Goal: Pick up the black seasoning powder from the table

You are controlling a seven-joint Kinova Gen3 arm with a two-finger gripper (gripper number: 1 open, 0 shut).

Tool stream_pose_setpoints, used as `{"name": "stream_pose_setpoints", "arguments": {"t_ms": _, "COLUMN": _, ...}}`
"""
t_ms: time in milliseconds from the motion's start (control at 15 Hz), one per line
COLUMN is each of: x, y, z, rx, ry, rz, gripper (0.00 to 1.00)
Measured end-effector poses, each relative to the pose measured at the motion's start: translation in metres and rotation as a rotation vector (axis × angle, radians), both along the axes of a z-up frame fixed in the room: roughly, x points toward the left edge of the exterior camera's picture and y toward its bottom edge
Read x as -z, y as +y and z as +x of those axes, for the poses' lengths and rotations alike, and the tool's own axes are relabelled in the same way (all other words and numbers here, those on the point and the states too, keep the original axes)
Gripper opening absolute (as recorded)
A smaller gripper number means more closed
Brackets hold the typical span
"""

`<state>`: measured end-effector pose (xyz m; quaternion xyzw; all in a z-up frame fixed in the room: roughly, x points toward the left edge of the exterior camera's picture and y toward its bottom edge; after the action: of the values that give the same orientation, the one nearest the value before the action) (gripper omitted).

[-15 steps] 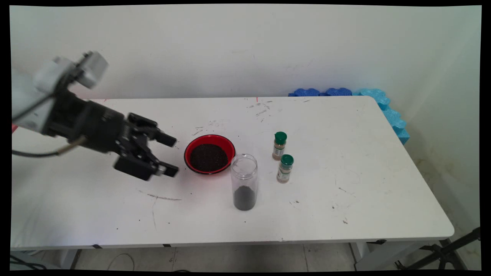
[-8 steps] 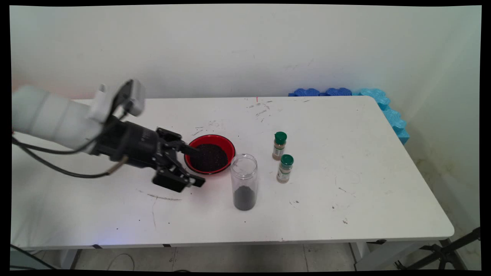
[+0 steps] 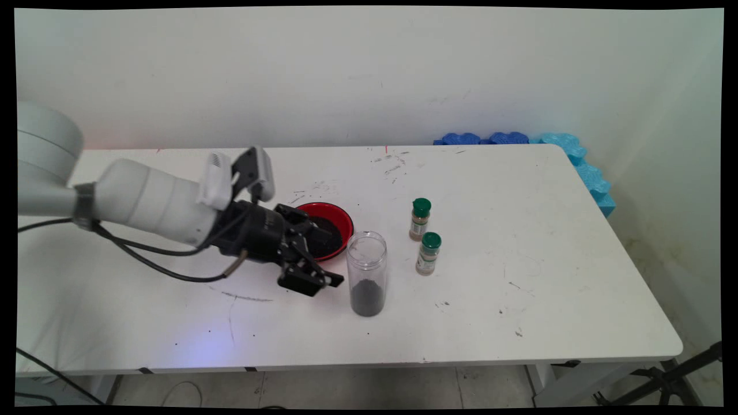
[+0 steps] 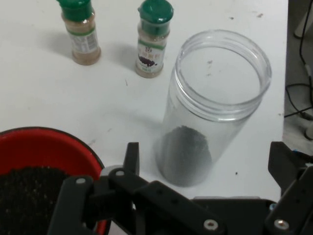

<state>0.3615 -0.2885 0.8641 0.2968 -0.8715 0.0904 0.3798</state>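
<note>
Clear jar, upright on the table with dark grains at its bottom, stands just ahead of the open, empty claw, beside the red bowl.

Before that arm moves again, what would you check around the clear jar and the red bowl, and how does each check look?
1. Gripper open: ok; its fingers stand wide apart, holding nothing.
2. Clear jar upright: ok; it stands on the table, lidless, with dark grains at the bottom.
3. Jar between the fingers: not yet; it stands just ahead of the fingertips, and no finger touches it.
4. Red bowl clear of the gripper: cannot tell; one finger lies close beside its rim.
5. Two green-capped spice bottles out of the way: ok; both stand upright beyond the jar.
</note>
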Motion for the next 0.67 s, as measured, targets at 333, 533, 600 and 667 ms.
{"name": "stream_pose_setpoints", "arguments": {"t_ms": 333, "x": 0.021, "y": -0.011, "z": -0.019, "rx": 0.016, "ry": -0.004, "rz": -0.005, "gripper": 1.00}}
{"name": "stream_pose_setpoints", "arguments": {"t_ms": 533, "x": 0.030, "y": -0.017, "z": -0.028, "rx": 0.022, "ry": -0.004, "rz": -0.010, "gripper": 1.00}}
{"name": "stream_pose_setpoints", "arguments": {"t_ms": 600, "x": 0.032, "y": -0.018, "z": -0.030, "rx": 0.024, "ry": -0.004, "rz": -0.011, "gripper": 1.00}}
{"name": "stream_pose_setpoints", "arguments": {"t_ms": 667, "x": 0.034, "y": -0.020, "z": -0.033, "rx": 0.024, "ry": -0.003, "rz": -0.012, "gripper": 1.00}}
